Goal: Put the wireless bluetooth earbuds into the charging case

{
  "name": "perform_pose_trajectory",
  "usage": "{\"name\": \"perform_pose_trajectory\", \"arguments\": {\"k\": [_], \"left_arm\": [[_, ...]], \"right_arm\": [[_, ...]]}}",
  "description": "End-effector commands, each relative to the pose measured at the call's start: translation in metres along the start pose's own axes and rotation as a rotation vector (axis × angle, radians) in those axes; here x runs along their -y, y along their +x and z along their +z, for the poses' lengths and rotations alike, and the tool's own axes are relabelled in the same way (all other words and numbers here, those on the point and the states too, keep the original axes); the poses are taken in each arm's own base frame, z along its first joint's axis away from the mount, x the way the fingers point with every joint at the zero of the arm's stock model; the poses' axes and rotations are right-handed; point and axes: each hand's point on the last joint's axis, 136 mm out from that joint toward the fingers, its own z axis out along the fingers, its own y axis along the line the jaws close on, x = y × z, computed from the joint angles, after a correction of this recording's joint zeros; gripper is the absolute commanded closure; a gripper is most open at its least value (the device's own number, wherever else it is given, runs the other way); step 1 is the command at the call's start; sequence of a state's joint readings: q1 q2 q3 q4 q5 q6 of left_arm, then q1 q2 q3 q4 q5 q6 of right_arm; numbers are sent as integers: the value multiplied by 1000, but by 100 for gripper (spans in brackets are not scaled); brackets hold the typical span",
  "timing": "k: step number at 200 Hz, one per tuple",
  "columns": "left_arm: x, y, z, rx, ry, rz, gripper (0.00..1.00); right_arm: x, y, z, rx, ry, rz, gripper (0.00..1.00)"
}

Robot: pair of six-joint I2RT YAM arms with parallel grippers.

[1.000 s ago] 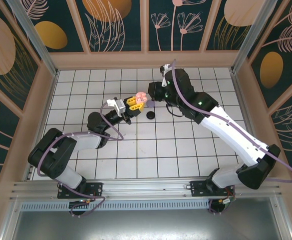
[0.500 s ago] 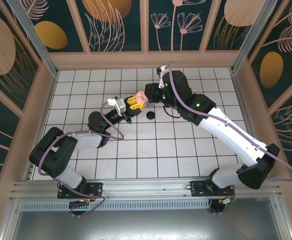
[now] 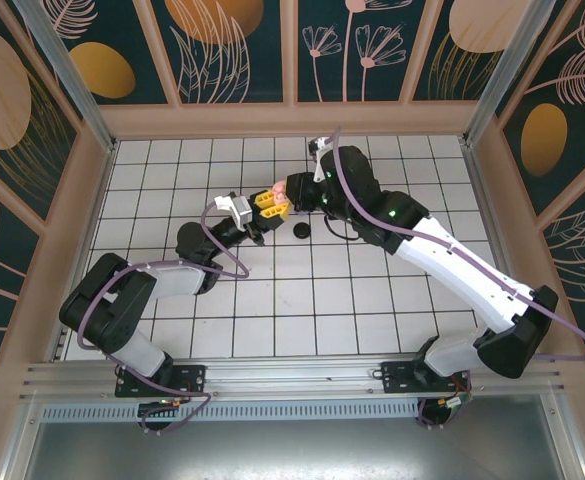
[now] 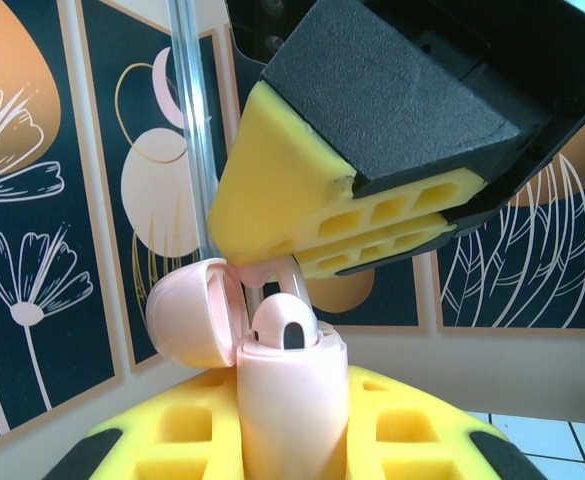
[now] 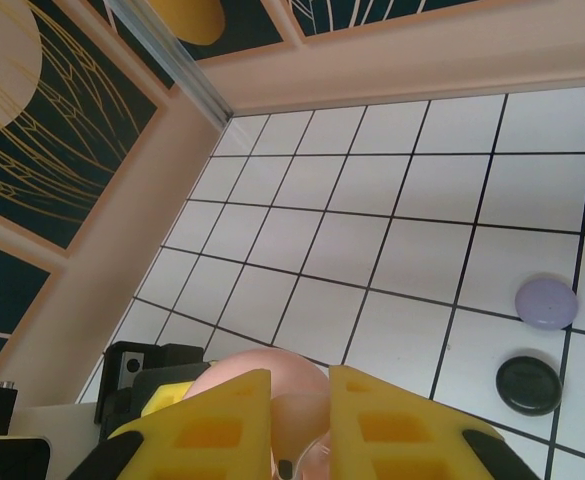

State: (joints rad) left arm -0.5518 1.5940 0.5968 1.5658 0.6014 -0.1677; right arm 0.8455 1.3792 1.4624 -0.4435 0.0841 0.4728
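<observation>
Seen from above, the left arm rises from its base at the near edge, folds at the elbow and reaches toward the middle of the table (image 3: 372, 290). The left gripper (image 3: 269, 203) is clamped on the pink charging case (image 4: 292, 400), which it holds upright off the tiles. The right arm stretches diagonally from its base and bends down, so that the right gripper (image 3: 294, 190) meets the case from the far side.

The left wrist view shows the lid (image 4: 187, 312) swung open and a pink earbud (image 4: 282, 325) sitting in the case, with a yellow finger of the right gripper just above. In the right wrist view the jaws stand a narrow gap apart with pink between them, but whether they grip anything cannot be told. Farther out, a black case (image 3: 301, 231) and a lilac case (image 5: 545, 302) lie near each other on the tiles.
</observation>
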Motion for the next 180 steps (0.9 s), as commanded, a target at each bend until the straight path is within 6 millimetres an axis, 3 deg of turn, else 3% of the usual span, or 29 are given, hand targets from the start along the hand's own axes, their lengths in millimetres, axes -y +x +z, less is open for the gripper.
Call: {"name": "perform_pose_trajectory", "arguments": {"k": [1, 64, 135, 180], "left_arm": [[5, -16, 5, 59, 32, 21, 100], [6, -19, 5, 65, 33, 23, 100], [5, -20, 6, 66, 31, 21, 100], [5, -21, 6, 68, 28, 21, 100]], "right_arm": [[-4, 2, 6, 4, -15, -4, 83], [-4, 13, 11, -16, 8, -40, 83], [-10, 37, 19, -54, 103, -172, 84], [-4, 50, 24, -80, 151, -186, 83]]}}
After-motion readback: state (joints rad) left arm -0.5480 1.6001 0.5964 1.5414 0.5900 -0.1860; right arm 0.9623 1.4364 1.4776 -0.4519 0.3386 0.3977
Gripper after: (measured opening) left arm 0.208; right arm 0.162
